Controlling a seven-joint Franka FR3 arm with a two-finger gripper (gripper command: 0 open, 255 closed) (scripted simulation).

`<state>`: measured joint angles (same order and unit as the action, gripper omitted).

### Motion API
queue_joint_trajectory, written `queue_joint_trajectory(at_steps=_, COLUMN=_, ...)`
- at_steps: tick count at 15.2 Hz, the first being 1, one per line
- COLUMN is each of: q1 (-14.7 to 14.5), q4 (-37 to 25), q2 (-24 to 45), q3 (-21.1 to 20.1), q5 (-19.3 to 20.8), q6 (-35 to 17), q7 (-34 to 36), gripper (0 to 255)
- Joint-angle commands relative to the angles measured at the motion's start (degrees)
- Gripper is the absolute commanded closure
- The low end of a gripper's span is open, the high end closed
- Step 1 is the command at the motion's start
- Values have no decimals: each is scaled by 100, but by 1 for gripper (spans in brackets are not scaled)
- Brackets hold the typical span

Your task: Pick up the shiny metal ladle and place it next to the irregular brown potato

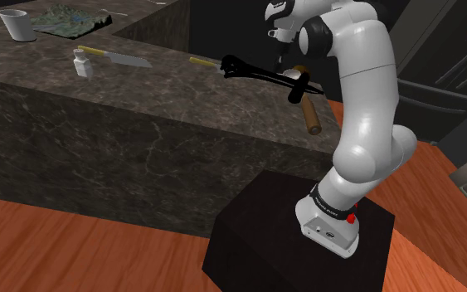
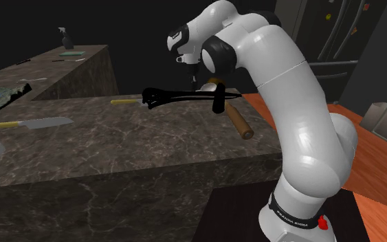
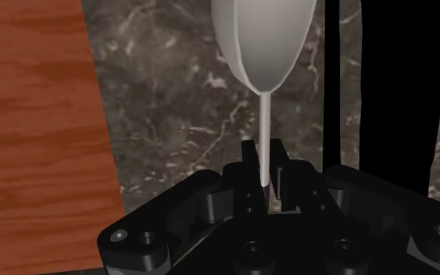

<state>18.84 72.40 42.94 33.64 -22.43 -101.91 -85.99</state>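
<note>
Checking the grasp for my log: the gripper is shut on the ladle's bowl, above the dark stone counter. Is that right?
Not quite. The gripper is shut on the ladle by its thin handle, not its bowl; the bowl stands clear beyond the fingertips. The wrist view shows this. The dark stone counter does lie beneath.

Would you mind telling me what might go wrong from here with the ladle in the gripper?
The gripper clasps only the ladle by its thin stem, well back from the bowl, so it may swivel or slip. The counter ends close beside it, with wooden floor beyond, so a dropped ladle might fall off.
</note>
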Motion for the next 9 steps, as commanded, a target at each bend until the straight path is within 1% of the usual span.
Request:
queue_joint_trajectory(at_steps=1, q1=0, q4=8, q2=4, q3=0, q5=0, q6=-9, q7=-1, gripper=255)
queue_joint_trajectory(at_steps=5, q1=0, q4=7, q2=4, q3=0, q5=-1, q6=-9, q7=-1, gripper=255)
queue_joint_trajectory(at_steps=6, q1=1, q4=6, q2=4, q3=0, q5=-1, q6=-8, q7=-1, gripper=0)
queue_joint_trajectory(at_steps=9, q1=1, q4=6, q2=4, q3=1, q5=-1, q6=-8, q7=-1, gripper=0)
